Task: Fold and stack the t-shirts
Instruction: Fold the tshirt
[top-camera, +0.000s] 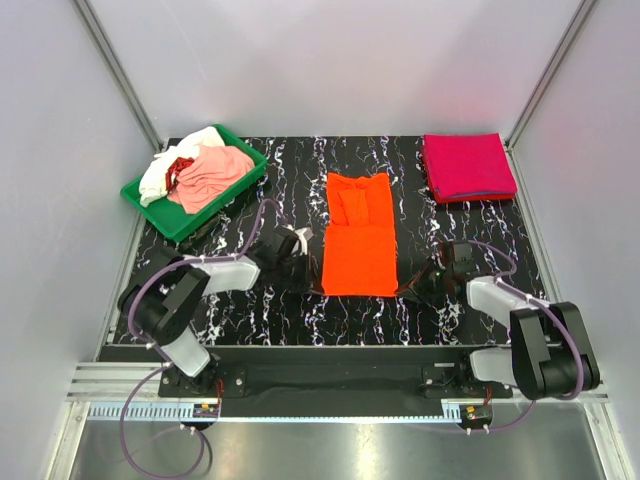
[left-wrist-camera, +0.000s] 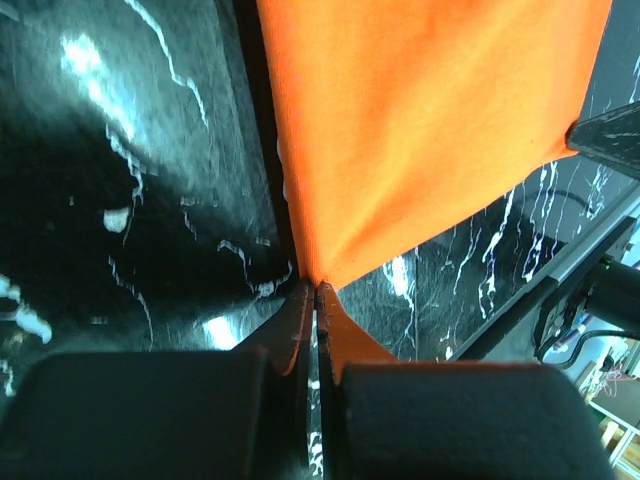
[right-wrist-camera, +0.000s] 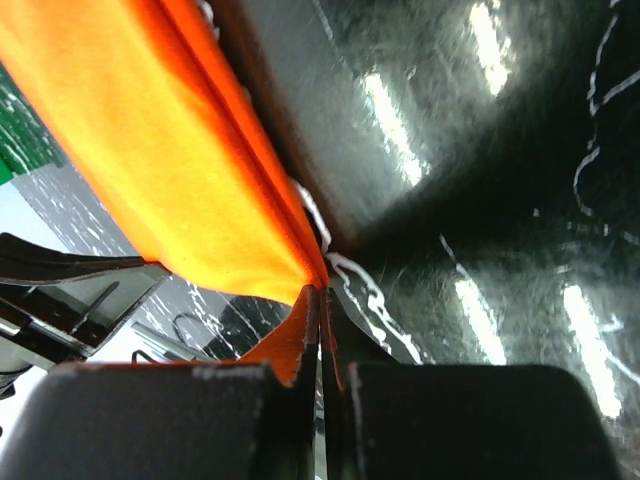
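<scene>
Presently the left gripper (left-wrist-camera: 316, 290) and the right gripper (right-wrist-camera: 322, 292) are each clamped tight on a near corner of the bright orange cloth t-shirt (top-camera: 358, 235) (lying mid-way across the black marbled table (top-camera: 250, 310)).

The bright orange t-shirt (top-camera: 358, 240) lies flat in the middle of the worktop (top-camera: 290, 160), folded into a long narrow strip with its sleeves tucked in at the far end. Its two near corners are pinched and pulled taut, one by the left fingers (left-wrist-camera: 295, 330) and one by the right fingers (right-wrist-camera: 300, 340). The magenta-pink t-shirt (top-camera: 468, 167) rests as a neat folded square at the far right corner, while the pale pink t-shirt (top-camera: 210, 172), white t-shirt (top-camera: 160, 178) and red t-shirt (top-camera: 182, 165) sit crumpled together in the green tray (top-camera: 160, 215) at the far left.
</scene>
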